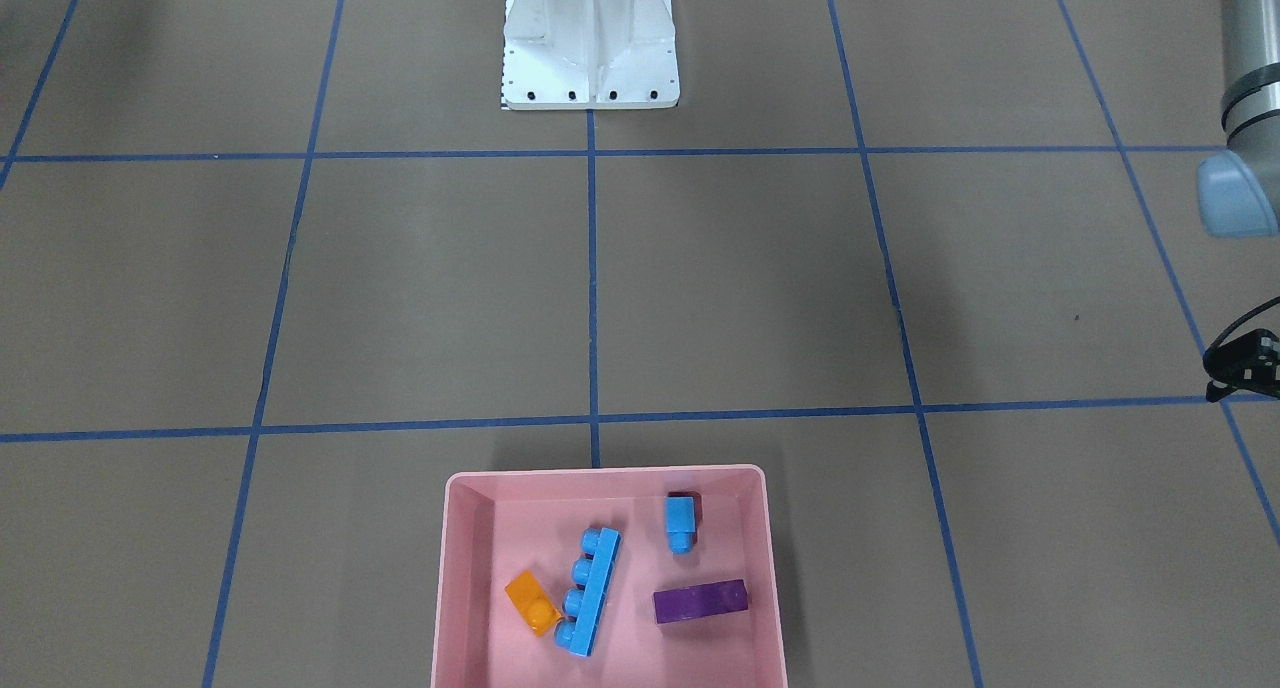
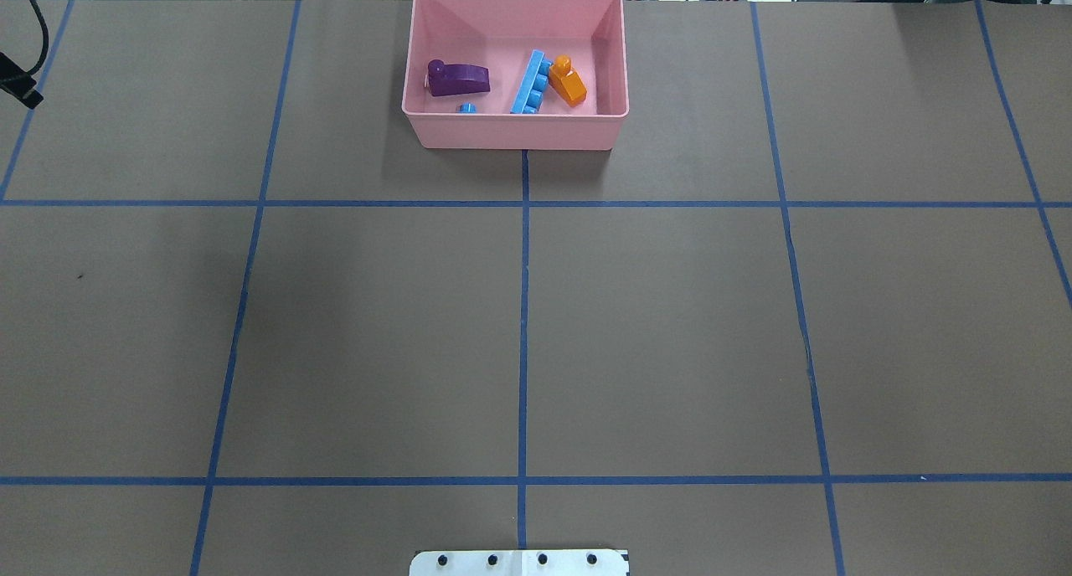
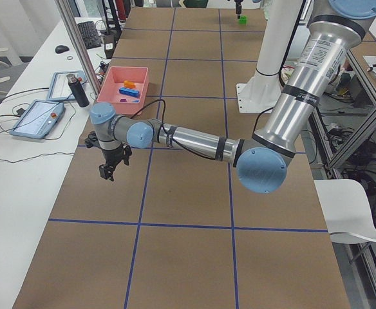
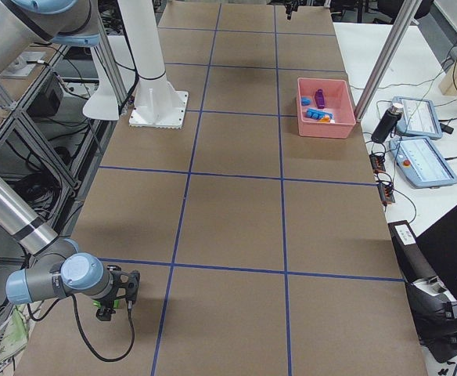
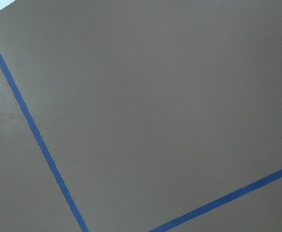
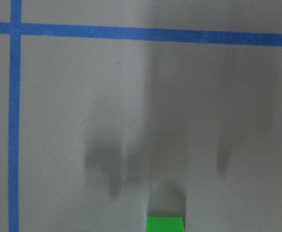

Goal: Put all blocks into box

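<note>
Jaws of right gripper and left gripper wide apart; green block on table close by right jaws, outside pink box far from both, probably light, rigid, slick, best pinched across flat sides.

Silver-and-blue left arm stretched low, near horizontal; black two-finger left gripper pointing down. Black two-finger right gripper low, pointing down. Both grippers open.

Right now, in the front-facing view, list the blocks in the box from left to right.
orange block → long blue block → purple block. The small blue block lies within the purple block's left-right span, so it is left out.
</note>
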Available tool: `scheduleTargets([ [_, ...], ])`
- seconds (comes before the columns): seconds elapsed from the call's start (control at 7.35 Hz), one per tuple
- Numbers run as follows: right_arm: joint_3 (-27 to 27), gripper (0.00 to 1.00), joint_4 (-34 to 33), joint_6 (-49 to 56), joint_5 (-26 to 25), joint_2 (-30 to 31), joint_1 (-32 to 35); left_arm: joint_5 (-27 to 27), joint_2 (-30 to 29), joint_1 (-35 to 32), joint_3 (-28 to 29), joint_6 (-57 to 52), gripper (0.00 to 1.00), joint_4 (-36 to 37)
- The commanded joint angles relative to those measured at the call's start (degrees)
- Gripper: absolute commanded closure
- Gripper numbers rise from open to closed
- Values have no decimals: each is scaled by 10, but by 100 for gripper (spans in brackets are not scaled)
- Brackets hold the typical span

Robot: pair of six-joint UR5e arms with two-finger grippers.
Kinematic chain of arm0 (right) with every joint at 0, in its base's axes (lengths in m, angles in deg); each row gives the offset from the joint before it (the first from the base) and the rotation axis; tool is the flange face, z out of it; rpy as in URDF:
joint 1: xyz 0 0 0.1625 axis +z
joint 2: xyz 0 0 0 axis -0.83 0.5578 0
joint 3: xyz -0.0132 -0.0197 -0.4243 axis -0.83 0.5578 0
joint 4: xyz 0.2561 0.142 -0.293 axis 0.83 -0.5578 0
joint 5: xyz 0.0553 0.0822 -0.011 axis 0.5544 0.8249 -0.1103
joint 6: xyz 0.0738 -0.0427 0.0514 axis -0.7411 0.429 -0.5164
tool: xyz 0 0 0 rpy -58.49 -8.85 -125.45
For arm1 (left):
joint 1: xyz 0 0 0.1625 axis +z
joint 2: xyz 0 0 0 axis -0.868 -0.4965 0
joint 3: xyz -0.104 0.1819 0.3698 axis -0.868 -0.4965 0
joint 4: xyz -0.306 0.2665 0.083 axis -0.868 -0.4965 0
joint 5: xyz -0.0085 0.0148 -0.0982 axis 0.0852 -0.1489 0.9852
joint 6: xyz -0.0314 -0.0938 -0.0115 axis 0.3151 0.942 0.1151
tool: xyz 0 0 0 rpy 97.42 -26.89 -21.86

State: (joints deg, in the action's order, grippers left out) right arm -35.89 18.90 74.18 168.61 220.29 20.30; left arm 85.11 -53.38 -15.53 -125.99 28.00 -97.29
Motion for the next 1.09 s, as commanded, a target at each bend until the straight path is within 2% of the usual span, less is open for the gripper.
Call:
scheduleTargets([
  [0.0, 19, 4, 0, 23, 4, -5, -1, 0, -1, 1, -7, 12, 0, 0],
  [0.27, 31, 13, 0, 35, 5, -5, -1, 0, 0, 1, -9, 13, 0, 0],
  [0.41, 33, 23, 0, 35, 10, -5, -1, 0, 0, 1, -9, 13, 0, 0],
  [0.68, 35, 23, 0, 36, 19, -4, -2, 0, 0, 1, -9, 13, 0, 0],
  [0.82, 36, 30, 0, 35, 22, -4, -2, 1, 0, 0, -10, 13, 0, 0],
  [0.95, 35, 46, 0, 35, 22, -4, -1, 1, 0, 0, -10, 13, 0, 0],
])
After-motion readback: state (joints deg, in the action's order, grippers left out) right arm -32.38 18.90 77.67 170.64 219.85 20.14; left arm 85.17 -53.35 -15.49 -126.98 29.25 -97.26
